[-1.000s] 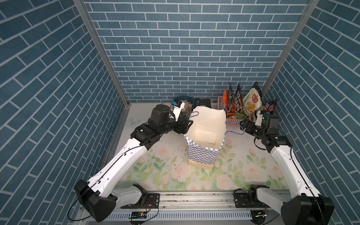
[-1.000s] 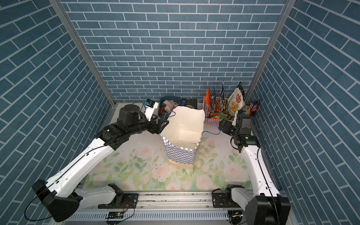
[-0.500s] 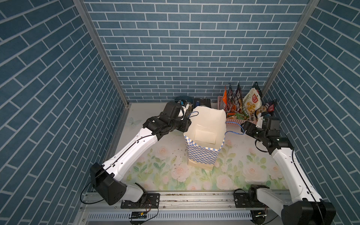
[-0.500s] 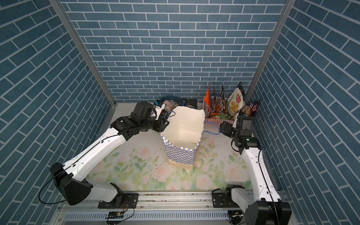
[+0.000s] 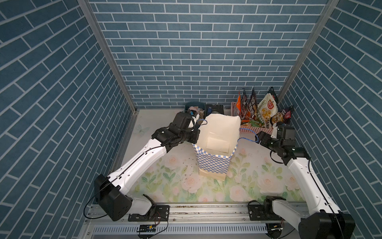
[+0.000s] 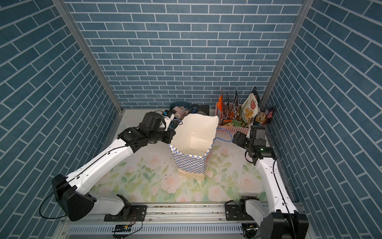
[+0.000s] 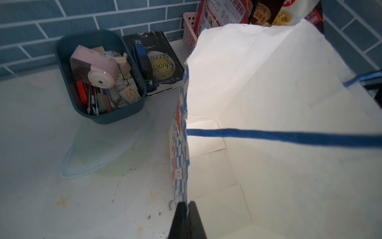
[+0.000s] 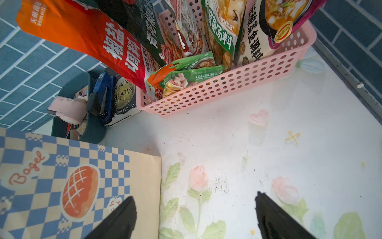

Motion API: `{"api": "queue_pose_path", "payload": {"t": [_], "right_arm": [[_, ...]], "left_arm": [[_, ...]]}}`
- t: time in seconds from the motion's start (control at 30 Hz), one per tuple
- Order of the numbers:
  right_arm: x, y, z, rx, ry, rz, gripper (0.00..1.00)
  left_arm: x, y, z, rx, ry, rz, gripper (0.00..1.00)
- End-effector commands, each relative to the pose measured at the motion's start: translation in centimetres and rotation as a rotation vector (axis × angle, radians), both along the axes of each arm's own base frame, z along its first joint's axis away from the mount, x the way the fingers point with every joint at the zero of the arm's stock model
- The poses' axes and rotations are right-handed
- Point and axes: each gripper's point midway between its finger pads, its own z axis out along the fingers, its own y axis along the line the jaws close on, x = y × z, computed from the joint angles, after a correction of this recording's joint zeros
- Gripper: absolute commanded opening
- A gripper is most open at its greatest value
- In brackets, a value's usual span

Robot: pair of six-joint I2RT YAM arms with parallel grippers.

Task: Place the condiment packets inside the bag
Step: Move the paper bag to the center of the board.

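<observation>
Paper, thin and easily creased, is what the left arm has hold of. In both top views the checkered bag [image 5: 213, 163] stands upright and open mid-table. Its inside shows only the white base panel and no packet. The left gripper [image 5: 196, 135] sits at the bag's left rim. The right gripper [image 5: 260, 139] hangs just beside the bag's blue cord handle [image 5: 248, 130]; whether they touch cannot be told. The condiment packets [image 5: 259, 109] stand on end in the pink perforated basket [image 5: 258, 130] at the far right corner, apart from the bag.

From the left wrist, 2 black fingers [image 7: 178, 219] are pressed together on the bag's top edge, checks on the outer side and white paper on the inner. Such a wall would likely buckle or tear under a hard tug, so a gentle outward pull should suit.

From the right wrist, the jaws stand spread wide over the floral tabletop [image 8: 310, 134] with nothing between them. The orange packet [image 8: 93, 41] leans out past the basket's rim, and 2 small green packets [image 8: 192, 72] lie low at the front. These pouches look glossy, light and floppy, and probably slippery on their flat faces. A pinch across a sealed top edge would likely hold best, and the orange packet's free edge seems the easiest reach.
</observation>
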Motion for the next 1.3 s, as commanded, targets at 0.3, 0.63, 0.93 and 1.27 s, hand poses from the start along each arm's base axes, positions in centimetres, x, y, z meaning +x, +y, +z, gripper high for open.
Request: {"api": "queue_pose_path", "payload": {"t": [0.3,0.63,0.93,1.27], "right_arm": [[-0.1,0.2,0.3,-0.032,-0.003,0.028,0.90],[2.4,4.5,-2.3,-0.320,0.155,0.231,0.89],[11.4,10.7,-3.9,-0.393,0.097,0.402,0.87],[16.3,12.1,-1.8,-0.358,0.011,0.343,0.84]], "left_arm": [[5.4,10.4,6.5,-0.193,-0.140,0.359,0.00],[5.9,16.0,2.7,-0.203,-0.018,0.500,0.00],[4.9,18.9,1.3,-0.241,0.036,0.600,0.00],[1.9,16.5,4.7,-0.324,0.030,0.446,0.00]]}}
